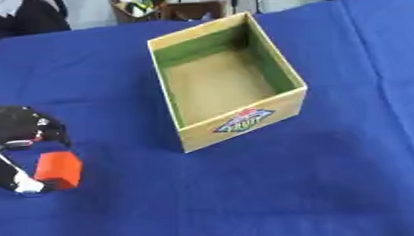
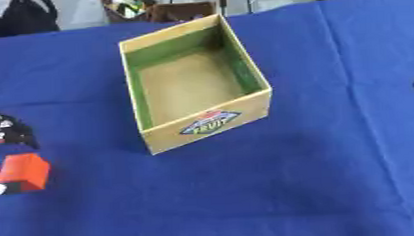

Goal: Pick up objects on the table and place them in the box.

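Blue cloth (image 1: 275, 187) covers table under wooden box (image 1: 241, 122).

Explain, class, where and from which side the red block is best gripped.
Grip the red block across its flat opposite side faces, coming from the left, as the left hand is about to, still open round it. It is small and boxy, so parallel faces probably suit thumb and fingers.

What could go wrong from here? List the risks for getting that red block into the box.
The left hand has not yet closed on the red block, so it might slip on the blue cloth. The box has tall walls; a low carry could knock its near wall.
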Action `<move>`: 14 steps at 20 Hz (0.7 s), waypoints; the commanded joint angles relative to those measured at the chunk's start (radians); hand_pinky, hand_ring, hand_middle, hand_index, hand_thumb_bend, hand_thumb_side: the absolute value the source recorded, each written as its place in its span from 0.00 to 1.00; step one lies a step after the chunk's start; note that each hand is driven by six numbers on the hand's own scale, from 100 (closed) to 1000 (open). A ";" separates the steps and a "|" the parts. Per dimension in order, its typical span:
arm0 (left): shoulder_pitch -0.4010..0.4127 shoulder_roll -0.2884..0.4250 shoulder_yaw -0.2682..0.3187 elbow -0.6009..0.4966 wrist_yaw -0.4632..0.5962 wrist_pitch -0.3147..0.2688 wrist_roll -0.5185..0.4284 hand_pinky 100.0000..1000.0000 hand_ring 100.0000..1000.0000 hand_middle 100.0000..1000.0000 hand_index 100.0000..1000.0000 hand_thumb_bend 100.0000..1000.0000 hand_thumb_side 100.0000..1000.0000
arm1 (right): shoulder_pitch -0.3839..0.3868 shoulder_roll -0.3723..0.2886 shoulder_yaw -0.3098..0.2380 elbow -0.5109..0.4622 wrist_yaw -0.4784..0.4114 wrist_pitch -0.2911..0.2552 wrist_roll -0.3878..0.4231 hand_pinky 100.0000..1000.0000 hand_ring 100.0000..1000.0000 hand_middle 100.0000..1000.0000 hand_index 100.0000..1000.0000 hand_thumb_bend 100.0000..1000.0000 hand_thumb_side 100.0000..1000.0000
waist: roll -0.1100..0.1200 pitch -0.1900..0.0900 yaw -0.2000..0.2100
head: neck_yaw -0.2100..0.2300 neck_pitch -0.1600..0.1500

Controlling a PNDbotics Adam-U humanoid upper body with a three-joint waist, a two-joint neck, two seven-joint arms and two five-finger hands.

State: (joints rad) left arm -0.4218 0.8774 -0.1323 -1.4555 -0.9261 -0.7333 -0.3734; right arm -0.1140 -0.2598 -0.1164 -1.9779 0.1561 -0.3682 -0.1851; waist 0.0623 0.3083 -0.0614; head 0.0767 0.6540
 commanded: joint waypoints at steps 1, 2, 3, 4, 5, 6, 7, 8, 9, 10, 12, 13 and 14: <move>-0.012 0.021 0.007 0.000 0.038 -0.025 -0.044 0.26 0.52 0.44 0.52 0.00 0.56 | -0.004 -0.009 -0.004 -0.022 0.001 0.003 -0.001 0.74 0.58 0.45 0.68 0.00 0.72 | 0.001 -0.015 0.001 | 0.001 -0.008; -0.013 0.020 0.008 0.001 0.048 -0.019 -0.043 0.24 0.50 0.43 0.48 0.00 0.50 | -0.004 -0.009 -0.004 -0.022 0.001 0.004 -0.001 0.74 0.58 0.46 0.68 0.00 0.72 | 0.001 -0.016 0.001 | 0.001 -0.008; -0.013 0.018 0.007 0.003 0.060 -0.015 -0.042 0.24 0.49 0.42 0.47 0.00 0.49 | -0.005 -0.008 -0.004 -0.022 0.001 0.004 -0.001 0.74 0.58 0.46 0.68 0.00 0.72 | 0.001 -0.016 0.001 | 0.002 -0.008; -0.013 0.017 0.007 0.006 0.072 -0.010 -0.042 0.21 0.47 0.40 0.44 0.00 0.49 | -0.005 -0.008 -0.005 -0.022 0.001 0.004 -0.001 0.74 0.58 0.46 0.68 0.00 0.72 | 0.001 -0.016 0.000 | 0.002 -0.007; -0.012 0.016 0.007 0.009 0.085 -0.005 -0.041 0.20 0.46 0.39 0.43 0.00 0.48 | -0.004 -0.008 -0.005 -0.022 0.001 0.004 -0.002 0.74 0.58 0.46 0.68 0.00 0.72 | 0.000 -0.016 0.000 | 0.003 -0.007; -0.012 0.015 0.007 0.011 0.099 0.002 -0.038 0.17 0.44 0.37 0.40 0.00 0.41 | -0.004 -0.008 -0.006 -0.022 0.001 0.004 -0.003 0.74 0.58 0.46 0.68 0.00 0.71 | 0.000 -0.016 0.000 | 0.003 -0.007; -0.011 0.014 0.009 0.014 0.113 0.011 -0.033 0.16 0.44 0.36 0.38 0.00 0.35 | -0.004 -0.008 -0.006 -0.022 0.001 0.004 -0.003 0.74 0.58 0.46 0.68 0.00 0.71 | 0.000 -0.016 0.000 | 0.003 -0.007; -0.011 0.011 0.010 0.019 0.128 0.022 -0.027 0.14 0.42 0.34 0.34 0.00 0.20 | -0.004 -0.007 -0.006 -0.022 0.002 0.004 -0.003 0.74 0.58 0.46 0.68 0.00 0.71 | 0.000 -0.016 0.000 | 0.003 -0.007; -0.012 0.008 0.012 0.024 0.144 0.034 -0.021 0.13 0.42 0.34 0.32 0.00 0.19 | -0.004 -0.007 -0.006 -0.022 0.002 0.004 -0.003 0.74 0.58 0.46 0.68 0.00 0.71 | 0.000 -0.016 0.000 | 0.003 -0.008; -0.013 0.007 0.013 0.026 0.157 0.046 -0.017 0.12 0.43 0.33 0.30 0.00 0.19 | -0.004 -0.007 -0.006 -0.022 0.001 0.005 -0.003 0.74 0.58 0.46 0.68 0.00 0.72 | 0.000 -0.016 0.000 | 0.002 -0.008; -0.017 0.005 0.019 0.025 0.181 0.065 -0.008 0.11 0.42 0.33 0.29 0.00 0.19 | -0.003 -0.007 -0.006 -0.022 0.001 0.004 -0.003 0.74 0.58 0.46 0.68 0.00 0.72 | 0.000 -0.016 0.000 | 0.002 -0.008; -0.019 0.005 0.023 0.022 0.195 0.072 -0.003 0.11 0.42 0.33 0.29 0.00 0.19 | -0.003 -0.008 -0.007 -0.022 0.002 0.004 -0.004 0.74 0.58 0.46 0.68 0.00 0.72 | 0.000 -0.017 0.000 | 0.003 -0.008; -0.023 0.006 0.028 0.018 0.208 0.079 0.001 0.10 0.42 0.32 0.28 0.00 0.19 | -0.002 -0.008 -0.007 -0.022 0.002 0.004 -0.004 0.74 0.58 0.46 0.68 0.00 0.72 | 0.000 -0.017 0.001 | 0.003 -0.008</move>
State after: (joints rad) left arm -0.4294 0.8598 -0.1284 -1.4271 -0.7385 -0.6649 -0.3767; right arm -0.1137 -0.2594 -0.1167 -1.9779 0.1561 -0.3651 -0.1879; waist 0.0632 0.3083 -0.0614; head 0.0770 0.6540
